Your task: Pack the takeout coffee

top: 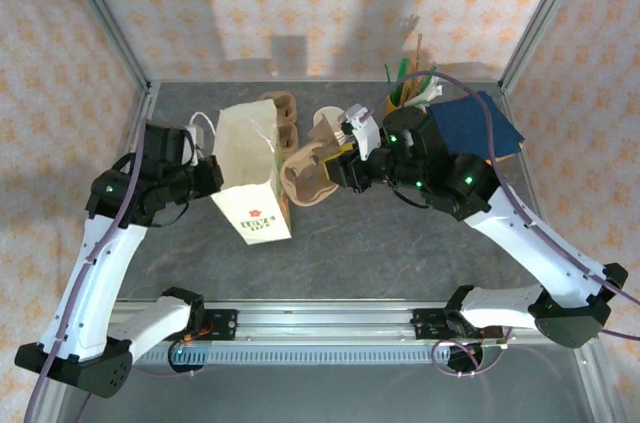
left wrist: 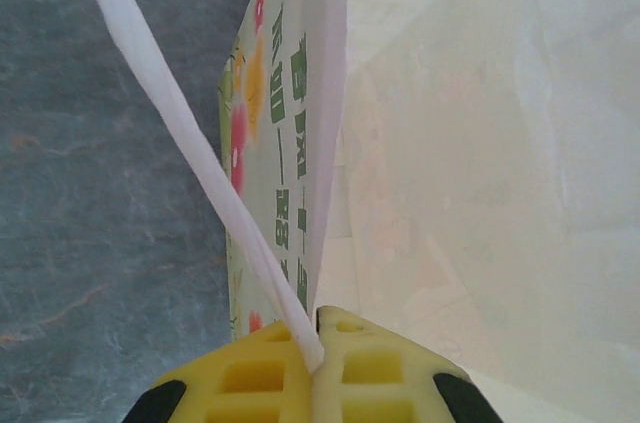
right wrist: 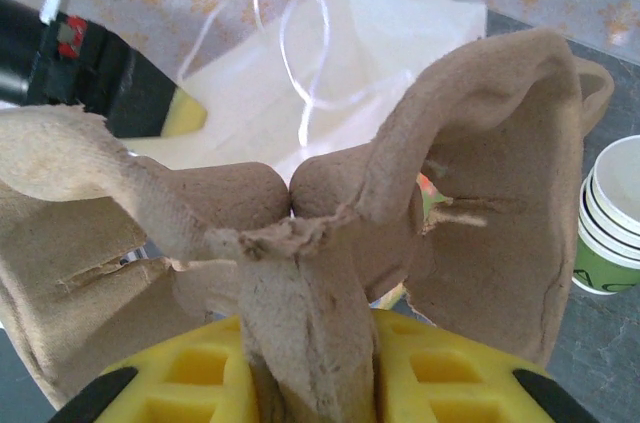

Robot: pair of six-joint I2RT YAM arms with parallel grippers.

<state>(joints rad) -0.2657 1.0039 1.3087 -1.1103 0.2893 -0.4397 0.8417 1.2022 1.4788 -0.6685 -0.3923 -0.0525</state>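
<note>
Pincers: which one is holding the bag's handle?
The left pincer, shut on the white handle that runs up beside the printed side of the bag. The right pincer instead grips a brown carrier.

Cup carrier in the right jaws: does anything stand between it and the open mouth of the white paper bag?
Nothing solid that I can see. The cup carrier sits right at the paper bag. Only the bag's thin white handle loop hangs in front of the mouth and could snag.
</note>
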